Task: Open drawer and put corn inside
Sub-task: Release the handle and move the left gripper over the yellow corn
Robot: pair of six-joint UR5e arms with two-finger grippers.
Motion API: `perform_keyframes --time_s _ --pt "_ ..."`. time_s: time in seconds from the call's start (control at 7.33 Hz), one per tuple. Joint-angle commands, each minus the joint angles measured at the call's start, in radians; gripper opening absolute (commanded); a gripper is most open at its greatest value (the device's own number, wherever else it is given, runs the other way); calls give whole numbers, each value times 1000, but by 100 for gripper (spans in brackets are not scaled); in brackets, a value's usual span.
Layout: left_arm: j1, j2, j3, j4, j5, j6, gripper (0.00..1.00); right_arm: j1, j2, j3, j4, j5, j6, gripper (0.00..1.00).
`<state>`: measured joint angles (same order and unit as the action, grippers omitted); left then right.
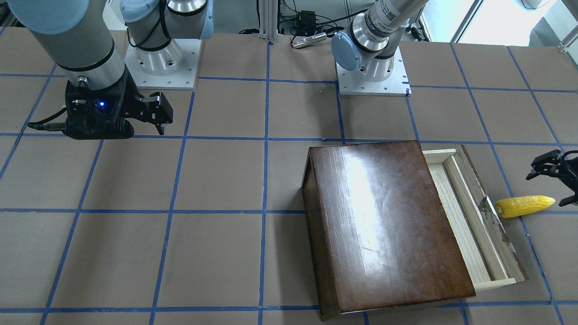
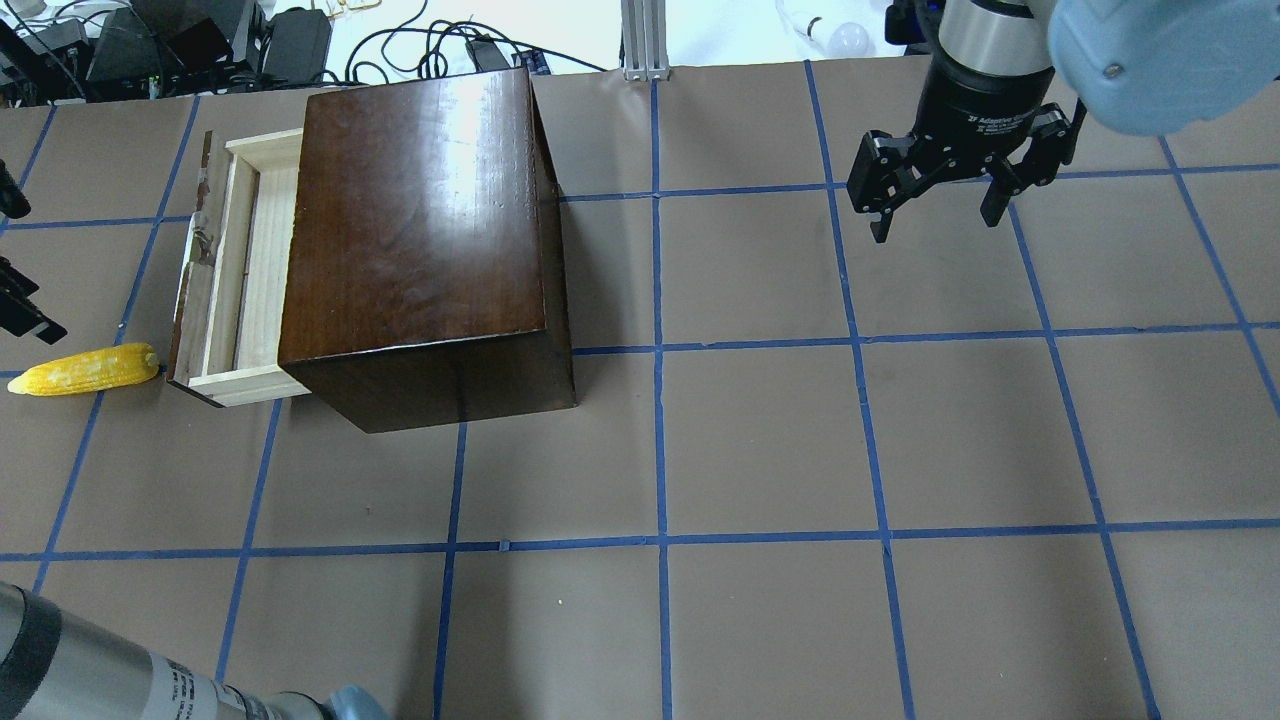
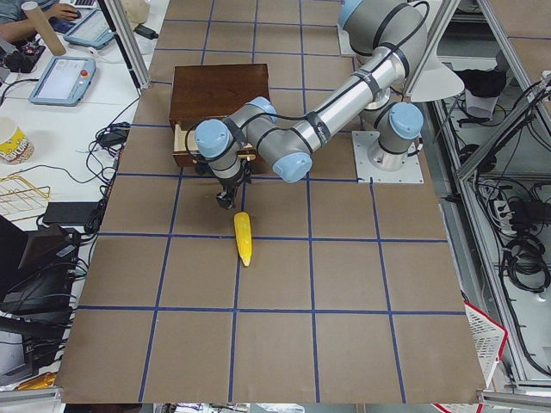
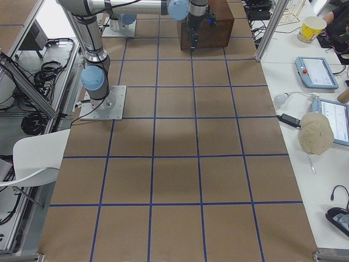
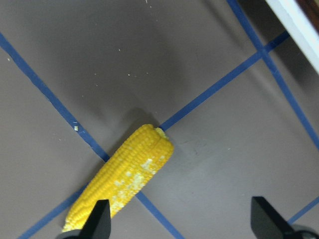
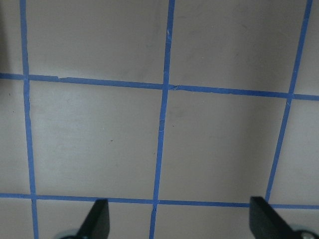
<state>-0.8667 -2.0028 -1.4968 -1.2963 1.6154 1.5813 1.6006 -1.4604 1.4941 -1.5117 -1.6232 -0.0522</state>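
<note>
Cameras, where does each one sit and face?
Front-facing: across the table, facing both bases.
Overhead: behind the bases, looking down; right gripper.
Left: table end; left arm near.
Right: opposite end; right arm near.
Left wrist: down at corn; left gripper.
Right wrist: down at table; right gripper.
Front-facing, overhead share corn, drawer.

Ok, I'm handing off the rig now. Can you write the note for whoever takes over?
Left pincer: open, empty, hovering by the corn.
Right pincer: open, empty, over bare table away from the box.
Drawer: pulled partly out of the box, nothing in it.
Corn: on the table just outside the drawer front.
Done: drawer open.
Left: grasp the corn and put it in the drawer.
</note>
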Motion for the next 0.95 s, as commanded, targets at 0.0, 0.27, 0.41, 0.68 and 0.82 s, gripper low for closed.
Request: perform_keyframes --time_s 0.0,0.27,0.41,0.68,0.82 --pt "3 -11 -37 38 34 246 100 -1 0 0 -1 -1 0 100" --pt "15 -16 -116 179 32 466 100 -1 0 0 1 0 0 100" --pt "20 -25 -184 290 31 482 100 -1 0 0 -1 0 0 100" --pt "21 -50 -252 437 24 551 100 -1 0 0 -1 0 0 100" --pt "25 -51 -253 434 24 559 100 -1 -2 0 1 0 0 100"
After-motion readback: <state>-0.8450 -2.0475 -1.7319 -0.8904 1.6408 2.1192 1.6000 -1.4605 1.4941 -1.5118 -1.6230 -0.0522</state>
